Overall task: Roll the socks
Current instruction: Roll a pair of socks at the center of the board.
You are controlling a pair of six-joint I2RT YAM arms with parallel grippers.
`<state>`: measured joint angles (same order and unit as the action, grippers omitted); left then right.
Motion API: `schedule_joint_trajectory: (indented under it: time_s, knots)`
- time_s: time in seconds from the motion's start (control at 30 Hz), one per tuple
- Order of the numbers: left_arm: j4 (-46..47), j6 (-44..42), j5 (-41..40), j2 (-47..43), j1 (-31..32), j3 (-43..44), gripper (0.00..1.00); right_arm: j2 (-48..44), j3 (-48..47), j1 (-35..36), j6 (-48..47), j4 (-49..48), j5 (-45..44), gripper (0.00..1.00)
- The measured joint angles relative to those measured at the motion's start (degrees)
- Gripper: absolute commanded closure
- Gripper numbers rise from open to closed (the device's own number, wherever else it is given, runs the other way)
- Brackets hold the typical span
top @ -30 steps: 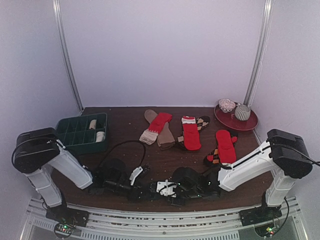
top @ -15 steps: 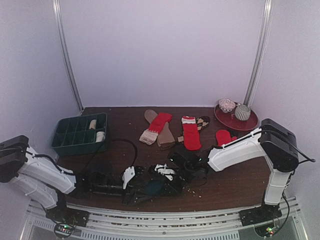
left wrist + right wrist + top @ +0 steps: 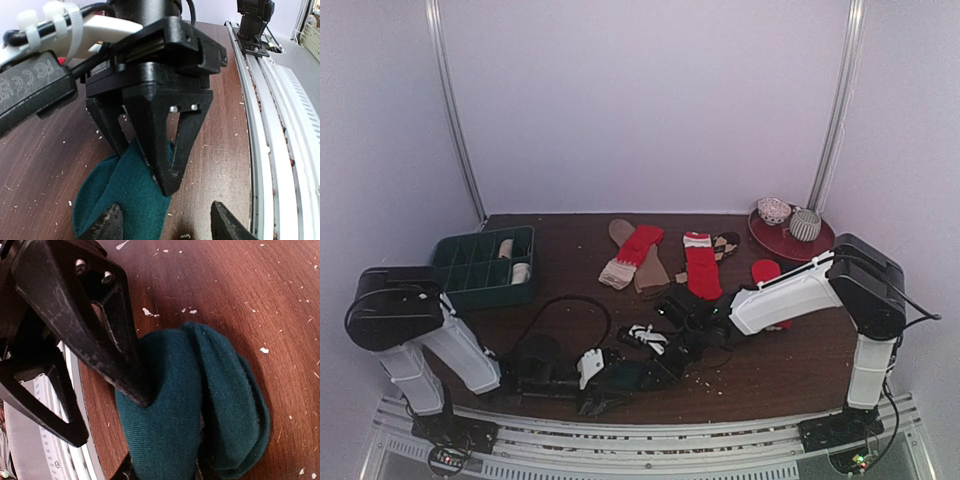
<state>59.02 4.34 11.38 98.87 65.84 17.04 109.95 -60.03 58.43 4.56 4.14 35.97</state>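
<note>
A dark teal sock [image 3: 200, 405] lies bunched into a loose fold on the brown table, near the front edge; it also shows in the top view [image 3: 625, 376] and the left wrist view [image 3: 120, 200]. My right gripper [image 3: 162, 472] is shut on it from above [image 3: 650, 365]. My left gripper [image 3: 167, 225] is open and low beside the sock [image 3: 596, 395], with one fingertip [image 3: 107, 225] resting on the fabric. Flat red socks [image 3: 702, 270] and brown and cream socks [image 3: 638, 262] lie mid-table. Another red sock [image 3: 766, 270] is partly hidden by the right arm.
A dark green compartment tray [image 3: 470, 268] at the left holds beige rolled bundles [image 3: 506, 248]. A red plate [image 3: 790, 243] with two patterned round items stands at the back right. A metal rail [image 3: 280, 125] runs along the table's front edge. A black cable [image 3: 565, 300] loops by the left arm.
The right arm has swung back from the near edge while its gripper stays at the teal sock. The left arm has shifted and its gripper has moved right, up to the sock.
</note>
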Motion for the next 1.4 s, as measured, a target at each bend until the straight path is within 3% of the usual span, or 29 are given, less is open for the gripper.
schedule_joint_trajectory:
  time_s: [0.2,0.5,0.83,0.9,1.0,1.13,1.23,1.4]
  knots:
    - [1.3,-0.6,-1.8,2.8,0.0,1.5,0.35,0.3,0.0,-0.5,-0.4,0.3,1.4,0.73]
    - [3.7,-0.3,-5.3,-1.2,0.3,-4.5,0.34,0.7,0.0,-0.7,-1.9,0.2,3.4,0.73]
    - [3.0,-1.1,-7.3,1.9,0.2,-2.1,0.36,1.3,0.0,-0.7,-2.9,0.0,5.5,0.73]
    - [3.0,-1.0,-7.2,3.4,0.2,-1.7,0.41,1.3,0.0,-0.7,-3.0,0.0,5.6,0.73]
    - [2.8,-1.0,-7.0,4.6,0.2,-1.7,0.62,1.4,0.0,-0.7,-3.1,0.0,5.7,0.73]
    - [2.8,-1.0,-6.4,4.6,0.2,-1.6,0.8,1.5,-0.1,-0.9,-3.1,0.0,6.0,0.7]
    - [3.0,-0.6,-6.0,4.6,0.2,-1.6,1.0,1.6,-0.2,-1.0,-3.1,0.0,6.7,0.68]
    - [2.3,1.6,-5.8,4.4,0.1,-1.0,1.0,1.7,-0.5,-1.1,-3.1,0.3,7.2,0.66]
